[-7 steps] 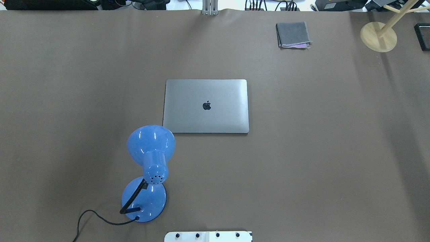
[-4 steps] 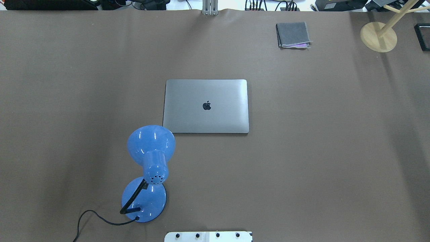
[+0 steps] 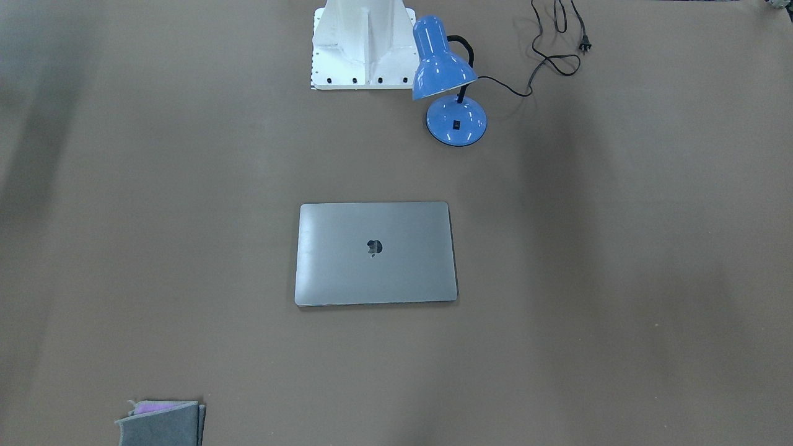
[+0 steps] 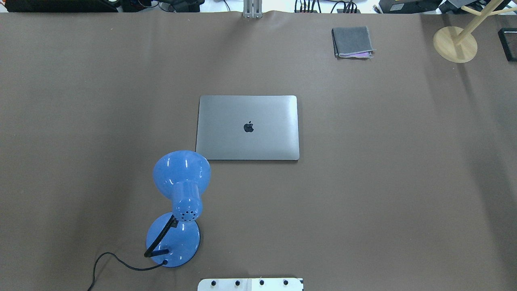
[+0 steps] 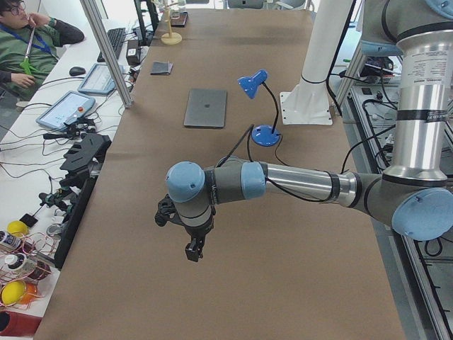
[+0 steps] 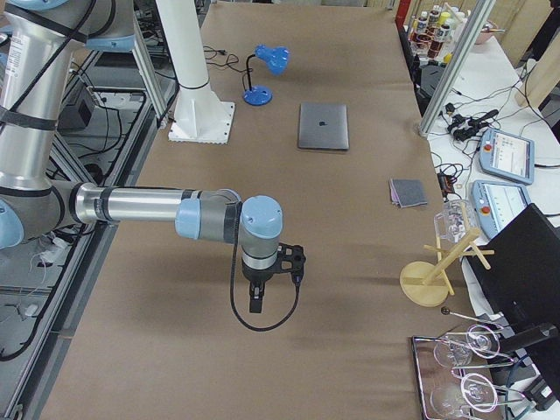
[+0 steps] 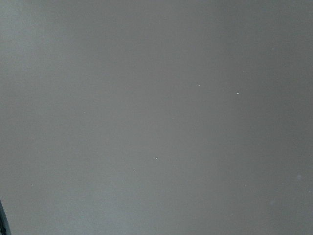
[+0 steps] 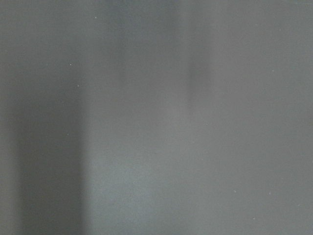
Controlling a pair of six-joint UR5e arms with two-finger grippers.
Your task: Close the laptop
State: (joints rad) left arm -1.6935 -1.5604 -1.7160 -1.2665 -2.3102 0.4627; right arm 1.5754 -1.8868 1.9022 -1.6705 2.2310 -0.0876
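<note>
The space-grey laptop [image 4: 248, 127] lies flat in the middle of the brown table with its lid down and the dark apple logo facing up. It also shows in the front view [image 3: 375, 253], the left view [image 5: 206, 108] and the right view [image 6: 323, 126]. Neither gripper shows in the overhead or front view. My left gripper [image 5: 192, 251] hangs over bare table far from the laptop, seen only in the left view. My right gripper [image 6: 255, 303] hangs over bare table far from it, seen only in the right view. I cannot tell whether either is open or shut. Both wrist views show only bare table.
A blue desk lamp [image 4: 180, 190] stands just in front of the laptop's near left corner, its cord [image 4: 117, 262] trailing off. A folded grey cloth lies at the far right. A wooden stand [image 4: 455, 43] is at the far right corner.
</note>
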